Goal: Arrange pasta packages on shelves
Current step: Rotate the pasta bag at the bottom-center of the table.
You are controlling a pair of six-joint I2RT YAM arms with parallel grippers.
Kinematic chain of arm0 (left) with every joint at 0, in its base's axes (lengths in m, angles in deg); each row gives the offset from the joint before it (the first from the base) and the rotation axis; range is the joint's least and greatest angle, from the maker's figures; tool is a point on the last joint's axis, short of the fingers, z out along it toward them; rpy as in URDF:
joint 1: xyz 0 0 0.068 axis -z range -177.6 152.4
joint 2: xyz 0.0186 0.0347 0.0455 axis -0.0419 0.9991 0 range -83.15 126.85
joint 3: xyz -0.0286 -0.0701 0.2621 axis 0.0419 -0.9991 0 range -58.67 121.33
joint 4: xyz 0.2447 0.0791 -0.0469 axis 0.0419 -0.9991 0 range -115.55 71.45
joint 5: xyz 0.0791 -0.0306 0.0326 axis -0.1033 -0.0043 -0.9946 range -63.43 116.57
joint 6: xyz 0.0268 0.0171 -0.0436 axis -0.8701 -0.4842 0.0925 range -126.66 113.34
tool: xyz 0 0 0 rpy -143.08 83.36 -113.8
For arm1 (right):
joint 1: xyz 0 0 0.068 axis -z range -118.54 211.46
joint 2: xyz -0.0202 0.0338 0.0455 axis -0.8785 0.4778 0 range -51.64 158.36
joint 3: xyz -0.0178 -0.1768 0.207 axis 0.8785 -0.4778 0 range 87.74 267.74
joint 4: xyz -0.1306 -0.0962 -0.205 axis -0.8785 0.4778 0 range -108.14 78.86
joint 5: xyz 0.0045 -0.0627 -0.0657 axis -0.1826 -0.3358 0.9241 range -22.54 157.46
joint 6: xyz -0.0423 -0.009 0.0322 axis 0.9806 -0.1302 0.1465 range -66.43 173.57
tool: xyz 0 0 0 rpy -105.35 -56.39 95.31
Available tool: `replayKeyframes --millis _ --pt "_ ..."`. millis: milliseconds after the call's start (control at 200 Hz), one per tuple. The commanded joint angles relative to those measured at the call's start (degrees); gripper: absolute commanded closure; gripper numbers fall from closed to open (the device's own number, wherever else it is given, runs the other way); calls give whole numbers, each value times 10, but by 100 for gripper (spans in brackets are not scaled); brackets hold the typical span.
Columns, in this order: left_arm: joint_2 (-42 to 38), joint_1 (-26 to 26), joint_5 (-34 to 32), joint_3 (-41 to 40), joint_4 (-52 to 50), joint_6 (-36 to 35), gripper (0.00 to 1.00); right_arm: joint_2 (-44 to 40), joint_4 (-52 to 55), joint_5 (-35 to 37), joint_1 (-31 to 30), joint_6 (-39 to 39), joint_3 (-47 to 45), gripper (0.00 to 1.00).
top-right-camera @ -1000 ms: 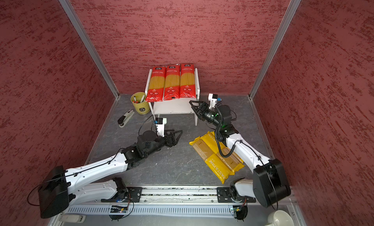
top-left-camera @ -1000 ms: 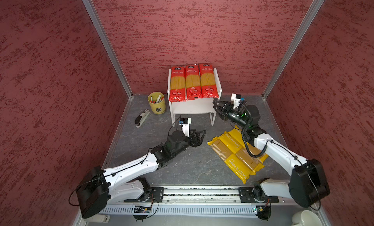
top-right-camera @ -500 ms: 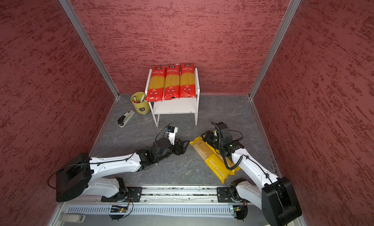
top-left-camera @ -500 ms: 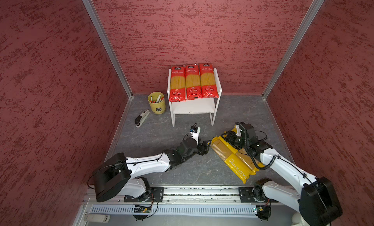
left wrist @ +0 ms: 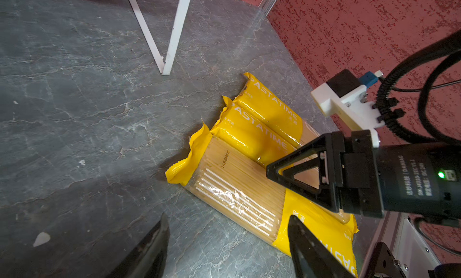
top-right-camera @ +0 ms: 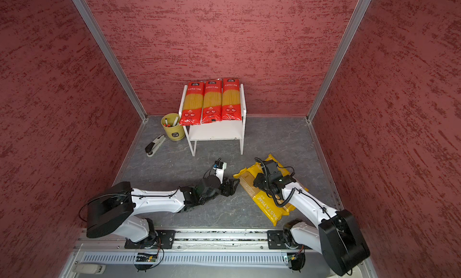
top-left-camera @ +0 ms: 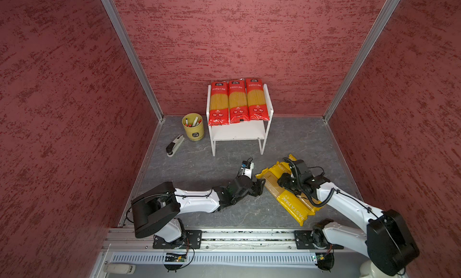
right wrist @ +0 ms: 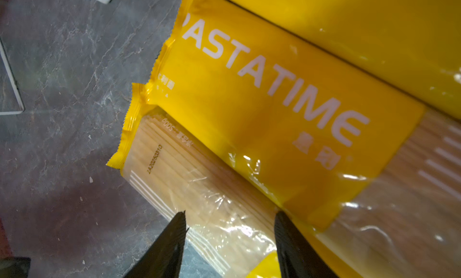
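Yellow pasta packages (top-left-camera: pixel 294 205) lie just in front of the shelves (top-left-camera: pixel 238 132) in both top views, with red packages (top-left-camera: pixel 237 101) on its top board. Left wrist view: the left gripper (left wrist: pixel 227 214) is spread and empty. Right wrist view: the right gripper (right wrist: pixel 230 212) straddles one package's clear middle, grip unclear. The bag is likely slick and brittle, so pinch mid-length.

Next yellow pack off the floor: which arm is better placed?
Right, likely. The right gripper sits directly above the yellow package closest to the left arm, open jaws straddling its clear middle. The left gripper, also open, is low beside that package's edge, not over it.
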Motion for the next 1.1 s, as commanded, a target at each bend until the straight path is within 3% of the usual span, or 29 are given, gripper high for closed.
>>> replayKeyframes --millis 0,230,356,671,792,977,1097 --pt "8 1 -9 13 18 4 26 -8 33 22 -11 26 30 41" --pt "16 2 -6 13 23 9 26 46 14 -22 -16 20 2 40" --pt "15 1 -14 6 22 15 26 65 -33 -54 -58 -24 -1 41" --pt "-37 -11 -36 -8 -37 27 26 164 -254 -196 -110 -110 46 40" --pt "-54 -7 -24 -9 -59 12 26 161 -166 -177 -98 -25 96 37" --pt "-38 36 -13 -4 -65 -13 26 130 6 -60 -79 92 116 33" --pt "-14 41 -7 -7 -53 1 26 122 35 -70 -63 124 105 31"
